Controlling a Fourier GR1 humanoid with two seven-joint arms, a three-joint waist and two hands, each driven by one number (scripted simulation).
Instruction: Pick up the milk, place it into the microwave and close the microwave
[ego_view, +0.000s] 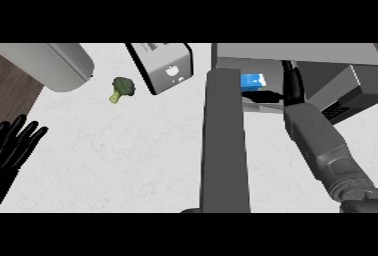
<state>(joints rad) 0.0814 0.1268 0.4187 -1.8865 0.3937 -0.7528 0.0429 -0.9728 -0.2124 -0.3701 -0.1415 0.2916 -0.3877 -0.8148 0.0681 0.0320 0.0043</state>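
- My right hand is mostly out of sight inside the microwave; only dark bits show by the milk, so I can't tell the fingers' state or whether it has hold of the carton.
- Milk: blue and white carton, inside the microwave cavity at its left part, partly covered by the open door and the dark hand parts.
- Microwave door is swung open, seen edge-on as a long grey slab running down the middle of view; it blocks the cavity's left edge and is cut off at the bottom.
- Right forearm comes in from lower right, angled up into the opening.
- Left hand at the left edge, fingers straight and spread, holding nothing, partly cut off.
- Broccoli lies on the white counter, well left of the microwave.
- Silver box with a dark edge stands just left of the microwave; can't make out what it is.
- Grey rounded thing at upper left, cut off.
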